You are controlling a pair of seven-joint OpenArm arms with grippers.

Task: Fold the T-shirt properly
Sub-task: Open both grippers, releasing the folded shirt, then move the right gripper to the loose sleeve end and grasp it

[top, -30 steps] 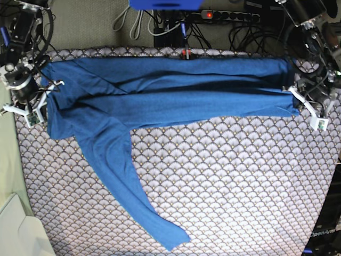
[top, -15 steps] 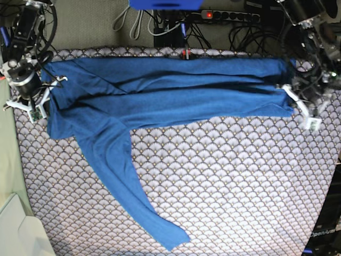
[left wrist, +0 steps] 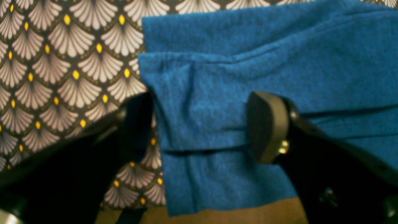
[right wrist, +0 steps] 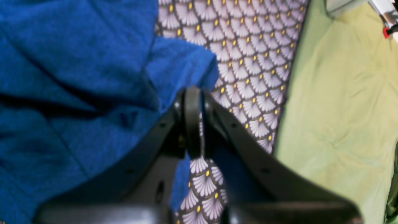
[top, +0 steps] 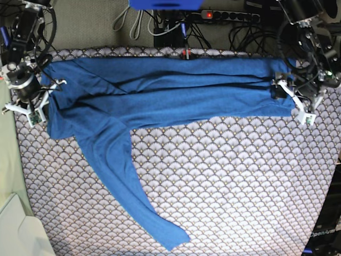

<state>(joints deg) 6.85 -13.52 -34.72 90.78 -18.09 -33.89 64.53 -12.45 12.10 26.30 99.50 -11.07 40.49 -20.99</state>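
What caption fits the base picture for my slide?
Two grippers, left and right, at opposite ends of a blue T-shirt on the patterned tablecloth.

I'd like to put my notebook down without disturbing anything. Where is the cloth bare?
The patterned tablecloth is bare below the T-shirt body, right of its trailing sleeve. The top strip is crowded: left gripper, right gripper, cables.

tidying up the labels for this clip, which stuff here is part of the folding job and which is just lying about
Part of the job:
- T-shirt, blue, spread across the table
- left gripper, fingers open astride the shirt's edge
- right gripper, fingers shut at the shirt's other end

Just lying about:
- patterned tablecloth
- power strip and cables behind the table
- green cloth beside the table
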